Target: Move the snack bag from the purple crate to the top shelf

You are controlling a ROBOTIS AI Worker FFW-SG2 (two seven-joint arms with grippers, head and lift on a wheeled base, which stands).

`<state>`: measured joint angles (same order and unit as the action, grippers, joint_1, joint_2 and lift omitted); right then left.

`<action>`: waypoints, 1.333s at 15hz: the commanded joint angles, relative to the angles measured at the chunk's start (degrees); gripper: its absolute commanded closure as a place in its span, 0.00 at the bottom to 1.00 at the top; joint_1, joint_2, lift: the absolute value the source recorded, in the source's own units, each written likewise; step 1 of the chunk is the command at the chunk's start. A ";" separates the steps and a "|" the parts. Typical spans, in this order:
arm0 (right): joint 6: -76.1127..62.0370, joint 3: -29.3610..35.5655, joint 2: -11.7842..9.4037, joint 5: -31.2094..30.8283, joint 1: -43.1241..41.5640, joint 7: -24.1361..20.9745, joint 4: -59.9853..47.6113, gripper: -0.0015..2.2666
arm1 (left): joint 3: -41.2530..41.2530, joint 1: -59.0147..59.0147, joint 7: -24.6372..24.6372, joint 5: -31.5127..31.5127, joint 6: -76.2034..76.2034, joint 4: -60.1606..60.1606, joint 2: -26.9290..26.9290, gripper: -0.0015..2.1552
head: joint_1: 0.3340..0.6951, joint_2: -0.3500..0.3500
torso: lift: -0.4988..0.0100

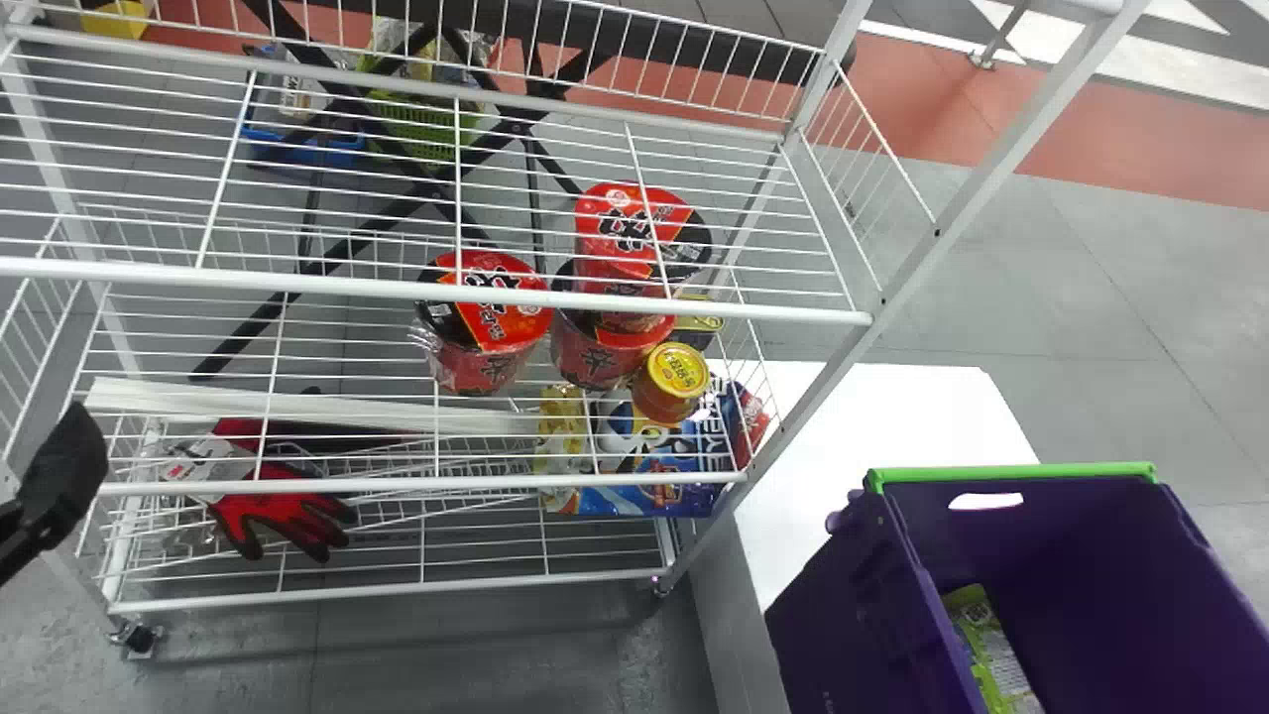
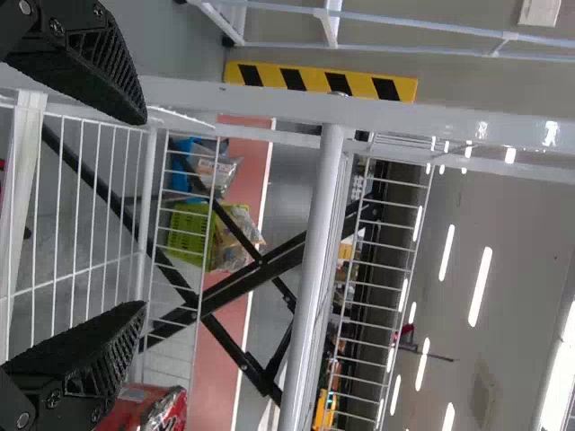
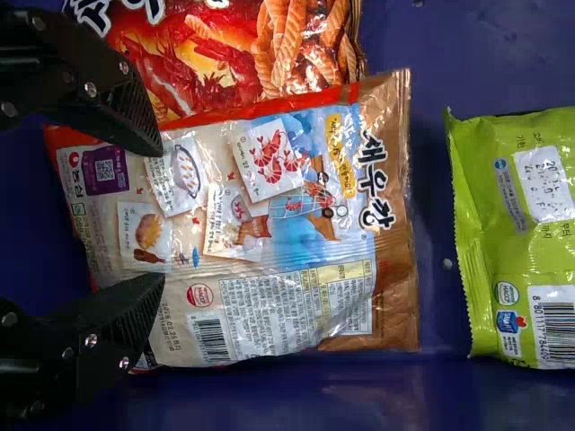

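Note:
My left gripper (image 1: pixel 61 481) is at the left edge of the head view, beside the wire rack. In the left wrist view, the left gripper (image 2: pixel 135 215) has its fingers wide apart with no item between them. The purple crate (image 1: pixel 1071 555) stands at the lower right. Inside it, my right gripper (image 3: pixel 160 215) is open over one end of a beige and brown snack bag (image 3: pixel 287 215), whose printed back faces the camera. Along one side of that bag lies a red snack bag (image 3: pixel 207 54). The top shelf (image 1: pixel 436 291) is white wire with a raised back rail.
A green bag (image 3: pixel 530 233) lies in the crate, apart from the beige one. The middle shelf holds red noodle cups (image 1: pixel 486 317) and a yellow-lidded can (image 1: pixel 674 377). Red gloves (image 1: pixel 283 511) lie lower down. A white post (image 1: pixel 952 218) rises between rack and crate.

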<state>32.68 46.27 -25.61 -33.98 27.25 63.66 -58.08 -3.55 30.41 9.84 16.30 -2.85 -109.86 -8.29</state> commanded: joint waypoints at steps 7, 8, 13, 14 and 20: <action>-1.95 -0.83 1.53 -1.18 -0.53 -3.36 2.80 0.18 | -1.55 -2.02 2.29 1.90 -1.76 4.21 -0.76 0.04 | 1.00 0.00 | 0.08; -2.31 -0.83 1.62 -1.18 -0.62 -3.89 3.32 0.18 | -1.63 -2.55 2.55 2.07 -1.93 4.83 -0.85 0.04 | 1.00 0.00 | 0.08; -5.12 0.05 3.20 -0.65 -0.62 -5.82 3.41 0.18 | -1.90 -3.95 3.16 2.86 -3.16 6.94 -1.64 0.04 | 1.00 0.00 | 0.08; -6.52 0.58 3.38 -0.39 -0.62 -6.00 3.41 0.18 | -1.81 -3.95 3.16 2.95 -3.16 6.94 -1.64 0.04 | 1.00 0.00 | 0.08; -10.39 1.37 3.82 0.67 -1.33 -8.64 4.64 0.18 | -1.99 -4.39 3.16 2.86 -3.52 7.73 -1.82 0.04 | 1.00 0.00 | 0.08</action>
<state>22.75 47.61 -21.81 -33.34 26.30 55.16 -54.10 -5.48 26.29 13.01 19.24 -6.13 -102.58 -9.97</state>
